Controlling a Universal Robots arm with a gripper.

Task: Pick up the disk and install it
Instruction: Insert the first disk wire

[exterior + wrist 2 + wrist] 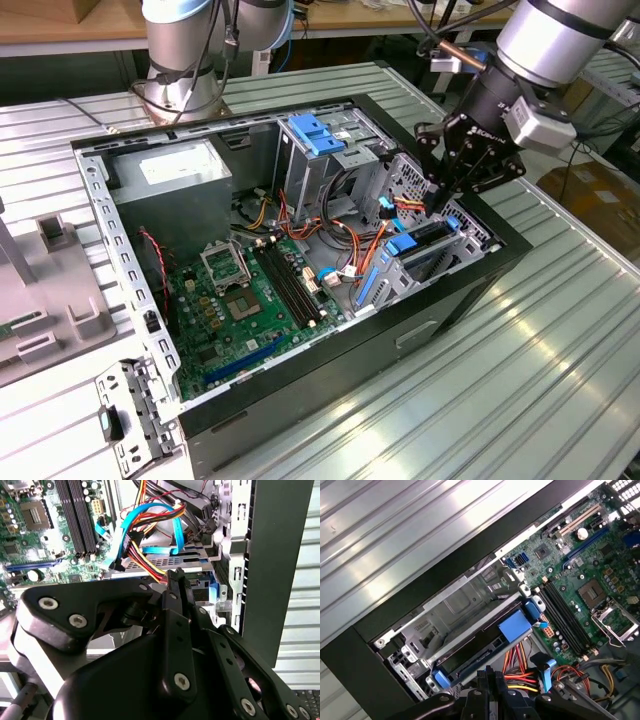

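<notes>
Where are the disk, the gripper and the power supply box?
disk (470,652): first wrist view, dark side between blue rails.
gripper (440,205): exterior view, at fingertips.
power supply box (170,190): exterior view, grey side face.

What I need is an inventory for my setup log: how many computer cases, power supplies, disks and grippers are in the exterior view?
Computer case: 1
Power supply: 1
Disk: 1
Gripper: 1
Total: 4
</notes>
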